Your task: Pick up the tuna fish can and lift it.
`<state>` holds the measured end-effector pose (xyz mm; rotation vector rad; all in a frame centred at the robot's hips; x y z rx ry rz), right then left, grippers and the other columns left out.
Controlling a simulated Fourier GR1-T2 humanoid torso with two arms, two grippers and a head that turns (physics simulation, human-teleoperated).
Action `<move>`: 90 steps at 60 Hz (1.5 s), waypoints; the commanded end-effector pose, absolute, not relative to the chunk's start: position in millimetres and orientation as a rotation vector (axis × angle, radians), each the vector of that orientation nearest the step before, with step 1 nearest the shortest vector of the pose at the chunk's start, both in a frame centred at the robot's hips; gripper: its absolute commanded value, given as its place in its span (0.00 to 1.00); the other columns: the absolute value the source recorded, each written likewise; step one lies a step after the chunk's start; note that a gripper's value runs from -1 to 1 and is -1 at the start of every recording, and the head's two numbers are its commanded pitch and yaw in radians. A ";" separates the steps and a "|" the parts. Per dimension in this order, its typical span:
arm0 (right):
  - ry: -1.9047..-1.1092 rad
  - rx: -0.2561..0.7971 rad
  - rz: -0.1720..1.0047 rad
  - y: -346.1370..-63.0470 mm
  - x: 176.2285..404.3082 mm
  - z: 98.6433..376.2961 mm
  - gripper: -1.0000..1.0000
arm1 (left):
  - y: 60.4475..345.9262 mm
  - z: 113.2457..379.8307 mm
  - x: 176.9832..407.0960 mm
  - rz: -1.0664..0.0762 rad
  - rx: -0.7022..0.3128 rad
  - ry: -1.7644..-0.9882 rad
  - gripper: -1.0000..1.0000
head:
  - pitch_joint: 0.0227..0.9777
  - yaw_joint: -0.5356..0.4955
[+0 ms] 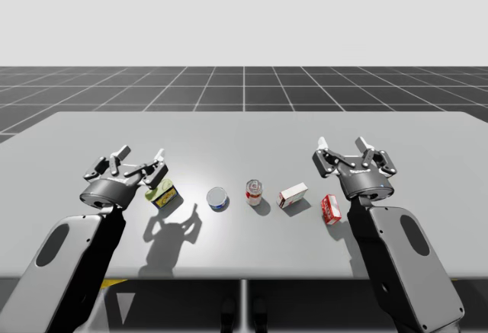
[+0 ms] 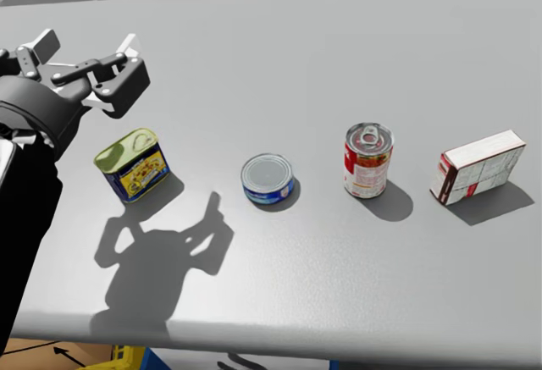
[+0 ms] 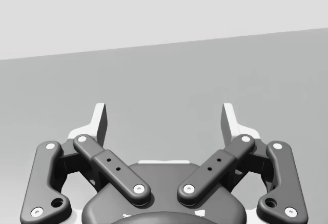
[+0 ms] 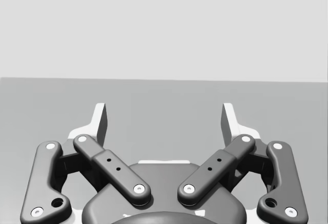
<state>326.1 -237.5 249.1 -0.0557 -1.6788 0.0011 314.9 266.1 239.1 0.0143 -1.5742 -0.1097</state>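
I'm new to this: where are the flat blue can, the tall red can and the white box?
flat blue can [image 2: 267, 172]: head view, on its silver lid.
tall red can [image 2: 367, 175]: head view, on its label.
white box [image 2: 484, 171]: head view, on its long side.

Green-lidded tin [image 2: 131, 165], red can [image 2: 367, 160], white box [image 2: 478, 167], red box [image 1: 330, 209]

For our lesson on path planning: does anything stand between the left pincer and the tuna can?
Yes. The green boxy tin stands between the open left pincer and the tuna can, close beside the pincer. The pincer is off the table, so passing over the tin should probably avoid a knock.
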 end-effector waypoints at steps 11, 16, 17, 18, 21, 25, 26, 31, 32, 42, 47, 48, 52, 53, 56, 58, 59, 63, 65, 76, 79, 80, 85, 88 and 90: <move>-1.675 -0.092 0.016 -237.6 327.4 246.7 0.00 | 249.9 252.7 299.0 -0.139 -0.102 -1.557 0.00 | 0.86 0.67; -1.674 -0.093 0.015 -237.7 327.6 246.2 0.00 | 240.5 258.4 286.0 -0.137 -0.146 -1.526 0.00 | 0.86 0.67; -1.673 -0.096 0.017 -237.2 327.6 245.7 0.00 | 237.4 259.2 282.4 -0.156 -0.142 -1.525 0.00 | 0.86 0.67; -1.672 -0.098 0.020 -236.8 327.3 245.3 0.00 | 236.0 259.4 280.6 -0.163 -0.148 -1.529 0.00 | 0.86 0.67; -1.671 -0.101 0.023 -236.1 326.9 244.9 0.00 | 229.2 260.4 272.4 -0.188 -0.160 -1.521 0.00 | 0.86 0.67; -1.670 -0.104 0.024 -235.8 326.8 244.3 0.00 | 221.4 261.3 261.6 -0.223 -0.168 -1.511 0.00 | 0.85 0.68; -1.670 -0.105 0.024 -235.8 326.8 244.2 0.00 | 220.2 261.4 259.8 -0.228 -0.168 -1.512 0.00 | 0.85 0.68; -1.667 -0.106 0.021 -236.1 326.2 244.2 0.00 | 213.8 260.9 246.8 -0.254 -0.192 -1.498 0.00 | 0.85 0.68; -1.667 -0.106 0.021 -236.1 326.2 244.2 0.00 | 212.9 260.4 245.2 -0.256 -0.197 -1.495 0.00 | 0.85 0.68; -1.665 -0.104 0.020 -236.6 326.1 244.6 0.00 | 204.0 245.9 225.6 -0.300 -0.229 -1.433 0.00 | 0.85 0.68; -1.664 -0.104 0.019 -236.9 326.5 244.6 0.00 | 200.8 235.4 222.0 -0.318 -0.238 -1.402 0.00 | 0.85 0.67; -1.664 -0.104 0.018 -236.9 326.5 244.6 0.00 | 200.2 233.5 221.7 -0.317 -0.242 -1.398 0.00 | 0.85 0.67; -1.665 -0.107 0.018 -237.3 326.6 244.6 0.00 | 196.2 220.3 220.6 -0.333 -0.247 -1.365 0.00 | 0.84 0.67; -1.665 -0.107 0.017 -237.3 326.6 244.6 0.00 | 195.6 217.8 220.9 -0.333 -0.247 -1.360 0.00 | 0.84 0.67; -1.665 -0.108 0.017 -237.5 326.5 244.5 0.00 | 192.6 206.4 221.9 -0.328 -0.275 -1.318 0.00 | 0.84 0.67; -1.665 -0.107 0.019 -237.5 326.1 244.5 0.00 | 191.0 200.4 223.0 -0.320 -0.297 -1.300 0.00 | 0.84 0.67; -1.663 -0.106 0.021 -237.5 326.1 244.5 0.00 | 190.6 198.4 223.5 -0.319 -0.295 -1.296 0.00 | 0.85 0.67; -1.654 -0.097 0.032 -237.8 326.0 244.4 0.00 | 188.8 188.1 227.1 -0.320 -0.300 -1.280 0.00 | 0.85 0.67; -1.653 -0.094 0.033 -238.0 326.1 244.5 0.00 | 188.0 183.8 229.2 -0.316 -0.301 -1.271 0.00 | 0.85 0.67; -1.654 -0.083 0.026 -238.5 325.8 245.2 0.00 | 177.2 163.6 240.6 -0.341 -0.302 -1.213 0.00 | 0.85 0.67; -1.655 -0.083 0.027 -238.6 325.6 245.2 0.00 | 173.6 158.9 243.6 -0.352 -0.295 -1.199 0.00 | 0.85 0.67; -1.655 -0.083 0.026 -238.7 325.6 245.3 0.00 | 172.7 158.1 244.4 -0.349 -0.295 -1.196 0.00 | 0.85 0.67; -1.656 -0.083 0.025 -239.1 325.4 245.4 0.00 | 165.9 151.1 251.4 -0.349 -0.294 -1.179 0.00 | 0.85 0.66; -1.655 -0.081 0.024 -239.2 325.3 245.4 0.00 | 163.6 149.0 254.5 -0.350 -0.291 -1.171 0.00 | 0.84 0.66; -1.655 -0.080 0.024 -239.2 325.1 245.4 0.00 | 160.8 146.8 259.2 -0.353 -0.285 -1.168 0.00 | 0.84 0.66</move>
